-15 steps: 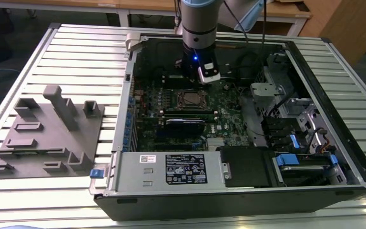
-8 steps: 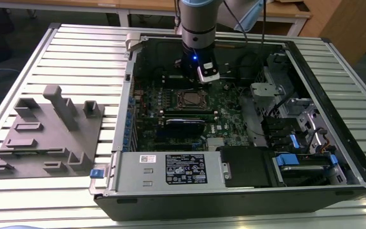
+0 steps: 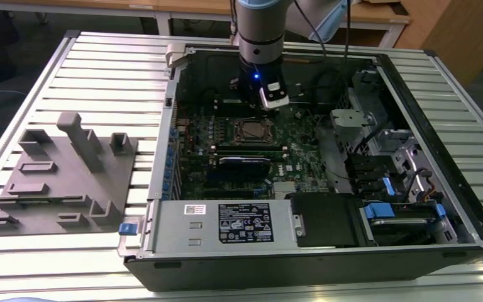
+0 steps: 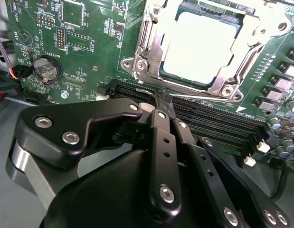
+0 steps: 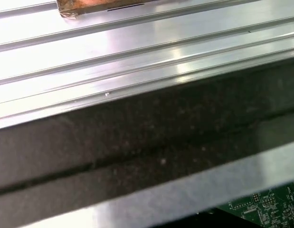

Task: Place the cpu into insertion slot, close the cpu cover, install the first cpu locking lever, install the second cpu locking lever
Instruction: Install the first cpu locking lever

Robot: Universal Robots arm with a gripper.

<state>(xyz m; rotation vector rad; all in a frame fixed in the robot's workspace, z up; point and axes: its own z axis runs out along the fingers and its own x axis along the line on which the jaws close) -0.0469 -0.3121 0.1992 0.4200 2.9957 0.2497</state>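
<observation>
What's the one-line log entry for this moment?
cpu: seated in insertion slot | cpu cover: down | gripper: shut, beside cover

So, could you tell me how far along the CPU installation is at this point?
Done: the cpu is seated, its silvery top showing through the window of the cpu cover, which lies flat over it. In hand: the tool, fingers together, is at a thin wire lever along the cover's edge. Left: the locking levers; whether either is latched cannot be told.
</observation>
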